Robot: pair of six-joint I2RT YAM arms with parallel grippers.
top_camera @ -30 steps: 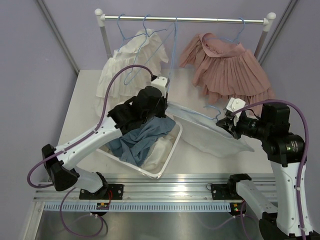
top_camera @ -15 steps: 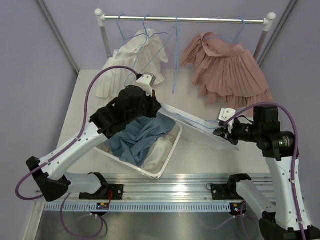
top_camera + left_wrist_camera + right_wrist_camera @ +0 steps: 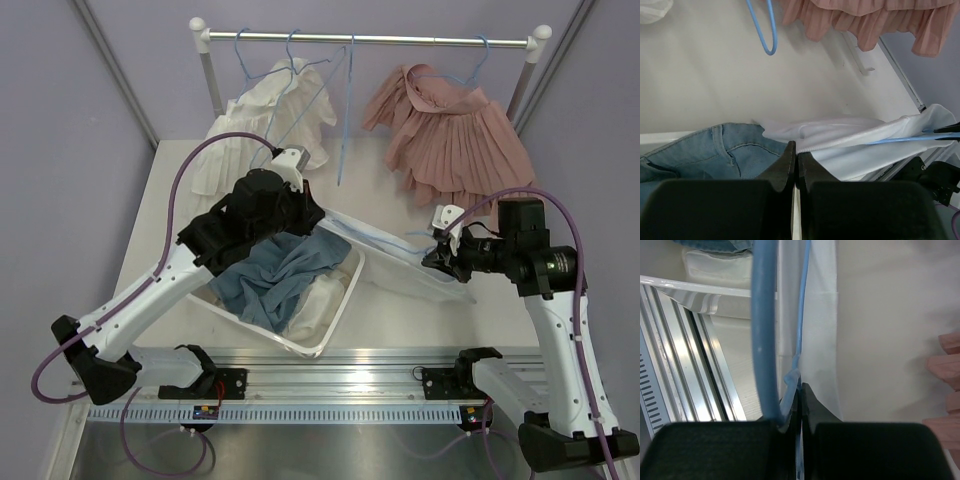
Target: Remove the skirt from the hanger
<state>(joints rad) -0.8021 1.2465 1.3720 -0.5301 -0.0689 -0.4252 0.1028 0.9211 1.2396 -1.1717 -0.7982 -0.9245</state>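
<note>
White cloth skirt (image 3: 395,265) hangs stretched in the air over the middle of the tabletop, slanting down toward the right edge, and it is not yet free of its thin blue wire hanger (image 3: 764,330), whose wire runs along the waistband. Your left gripper (image 3: 796,150) has its fingers pressed together on the hem of the cloth at the skirt's left end. Your right gripper (image 3: 799,390) is pinched shut on the hanger wire at the other end. From here, the likely trouble is the left pinch. It seems to hold only a thin edge of fabric, so a hard pull could let the cloth slip out. The waistband may also catch on the hanger's shoulder if you pull along the wire rather than off its end, and the wire could twist in the right fingers. Just below the skirt's left end sits the white plastic bin (image 3: 300,345) of blue denim (image 3: 275,280), toward the near edge. Trailing cloth might drag on its rim. At the far edge, the pink pleated skirt (image 3: 460,140) on the metal rail (image 3: 370,39) hangs well apart.
</note>
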